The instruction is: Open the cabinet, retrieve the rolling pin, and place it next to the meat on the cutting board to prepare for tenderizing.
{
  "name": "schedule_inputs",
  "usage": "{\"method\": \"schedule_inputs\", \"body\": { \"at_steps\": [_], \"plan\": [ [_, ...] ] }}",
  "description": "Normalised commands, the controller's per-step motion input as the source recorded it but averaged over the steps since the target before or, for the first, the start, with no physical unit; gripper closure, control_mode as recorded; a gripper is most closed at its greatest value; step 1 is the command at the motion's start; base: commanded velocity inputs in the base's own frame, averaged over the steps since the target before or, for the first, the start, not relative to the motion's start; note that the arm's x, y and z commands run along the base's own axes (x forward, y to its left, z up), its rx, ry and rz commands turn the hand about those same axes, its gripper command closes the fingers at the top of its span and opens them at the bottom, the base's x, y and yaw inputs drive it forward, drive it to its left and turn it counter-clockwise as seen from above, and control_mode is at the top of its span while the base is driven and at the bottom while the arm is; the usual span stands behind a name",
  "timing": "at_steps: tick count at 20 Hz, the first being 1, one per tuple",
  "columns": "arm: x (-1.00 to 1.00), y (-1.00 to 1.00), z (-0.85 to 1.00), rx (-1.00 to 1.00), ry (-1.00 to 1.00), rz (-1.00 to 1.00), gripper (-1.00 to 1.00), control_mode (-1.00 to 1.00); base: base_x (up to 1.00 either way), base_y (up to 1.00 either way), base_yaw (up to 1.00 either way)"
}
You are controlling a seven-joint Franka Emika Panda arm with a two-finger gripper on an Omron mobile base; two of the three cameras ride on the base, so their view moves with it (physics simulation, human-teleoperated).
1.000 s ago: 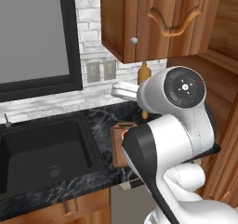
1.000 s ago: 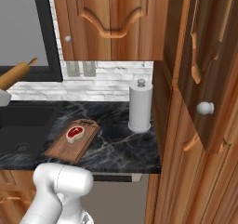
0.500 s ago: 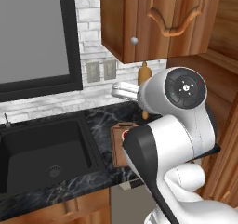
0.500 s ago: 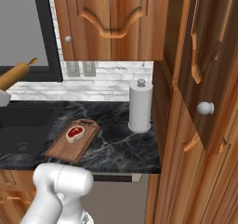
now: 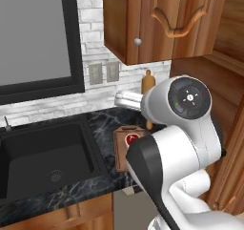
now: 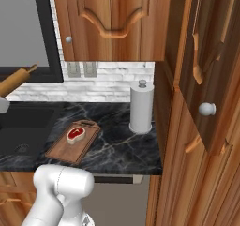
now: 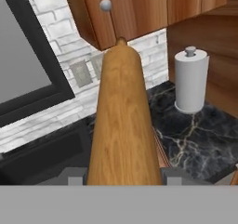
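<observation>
1. The arm's white body hides most of the cutting board (image 5: 125,148) from the left; the right base view shows the whole board (image 6: 72,142) with the meat (image 6: 75,134) on its far half.
2. The rolling pin (image 7: 122,121) is pinched in the gripper (image 7: 123,177), its 2 fingertips barely visible either side of the pin.
3. In the right base view the pin (image 6: 15,81) is cut off at the left edge, tilted, well above the sink (image 5: 43,155).
4. The cabinet (image 6: 206,79) door stands open at right.
5. Bare counter (image 6: 124,150) lies between board and paper towel roll (image 6: 141,107).
</observation>
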Motion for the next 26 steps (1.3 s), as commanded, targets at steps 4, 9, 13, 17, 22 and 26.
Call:
{"method": "schedule_inputs", "body": {
  "at_steps": [4, 9, 13, 17, 22, 26],
  "plan": [
    [-0.05, 0.04, -0.33, 0.00, 0.08, 0.00, 1.00, -1.00, 0.00, 0.00, 0.00],
    [0.15, 0.18, -0.30, 0.00, 0.14, 0.00, 1.00, -1.00, 0.00, 0.00, 0.00],
    [0.27, 0.08, -0.30, 0.00, 0.19, 0.03, 1.00, -1.00, 0.00, 0.00, 0.00],
    [0.27, -0.01, -0.48, 0.00, 0.17, 0.08, 1.00, -1.00, 0.00, 0.00, 0.00],
    [0.18, -0.13, -0.64, 0.00, 0.09, 0.11, 1.00, -1.00, 0.00, 0.00, 0.00],
    [0.14, -0.33, -0.53, 0.00, 0.00, 0.10, 1.00, -1.00, 0.00, 0.00, 0.00]
  ]
}}
